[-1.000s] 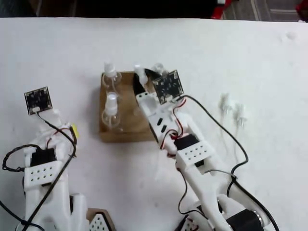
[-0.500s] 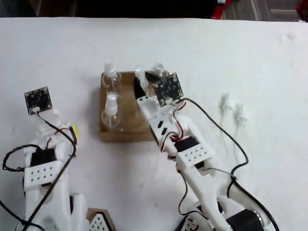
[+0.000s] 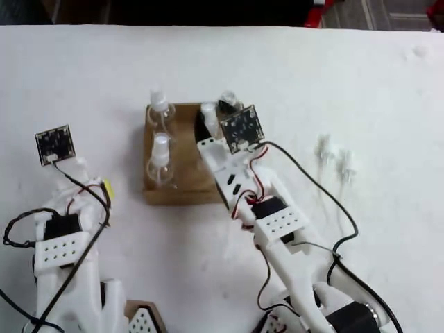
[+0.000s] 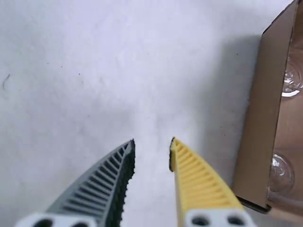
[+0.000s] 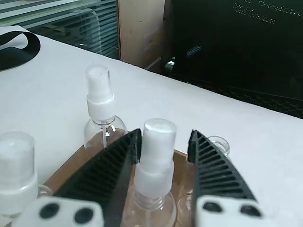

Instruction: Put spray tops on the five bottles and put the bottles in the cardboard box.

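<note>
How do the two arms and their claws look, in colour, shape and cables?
Both arms are white plastic; the left arm and right arm each carry a small black square circuit board. Black cables and thin red wires run along them. The left claw has one grey and one yellow ribbed pointed finger; the right claw has two black ones.

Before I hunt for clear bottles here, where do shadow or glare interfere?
High view: the bright white table swallows the loose spray tops; bottles in the cardboard box show mainly by white caps. Left wrist view: the box casts a soft shadow; glints mark bottle bases. Right wrist view: the spray top between the fingers blends into the white table behind it.
</note>
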`<state>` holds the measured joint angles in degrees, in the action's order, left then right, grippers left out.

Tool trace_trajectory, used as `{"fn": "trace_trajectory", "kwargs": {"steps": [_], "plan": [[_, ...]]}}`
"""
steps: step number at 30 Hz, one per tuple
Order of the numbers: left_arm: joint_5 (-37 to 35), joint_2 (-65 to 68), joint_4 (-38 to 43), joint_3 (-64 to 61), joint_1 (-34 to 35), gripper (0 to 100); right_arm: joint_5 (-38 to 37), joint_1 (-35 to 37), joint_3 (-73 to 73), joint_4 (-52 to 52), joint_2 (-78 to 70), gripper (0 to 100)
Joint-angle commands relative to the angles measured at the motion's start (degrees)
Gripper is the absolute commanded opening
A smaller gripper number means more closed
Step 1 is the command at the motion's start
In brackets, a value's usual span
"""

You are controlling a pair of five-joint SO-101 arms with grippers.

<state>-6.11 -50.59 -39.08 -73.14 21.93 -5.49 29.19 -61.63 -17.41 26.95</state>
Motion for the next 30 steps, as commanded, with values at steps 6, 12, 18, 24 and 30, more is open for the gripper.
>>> {"fn": "trace_trajectory", "kwargs": {"steps": [6, 12, 18, 24, 30], "plan": [[0.5, -0.7, 1.8, 0.3, -0.7, 12, 3.0, -0.5, 7.3, 13.8, 5.6, 23.0], [0.5, -0.7, 1.8, 0.3, -0.7, 12, 6.4, 0.0, 16.3, 23.1, 0.9, 23.1], [0.5, -0.7, 1.8, 0.3, -0.7, 12, 6.0, -0.6, 18.7, 23.9, -3.0, 17.0], [0.5, -0.7, 1.8, 0.3, -0.7, 12, 5.9, -0.5, 18.7, 23.5, -2.9, 1.1], [0.5, -0.7, 1.8, 0.3, -0.7, 12, 5.9, -0.6, 18.5, 23.7, -2.9, 1.5]]}}
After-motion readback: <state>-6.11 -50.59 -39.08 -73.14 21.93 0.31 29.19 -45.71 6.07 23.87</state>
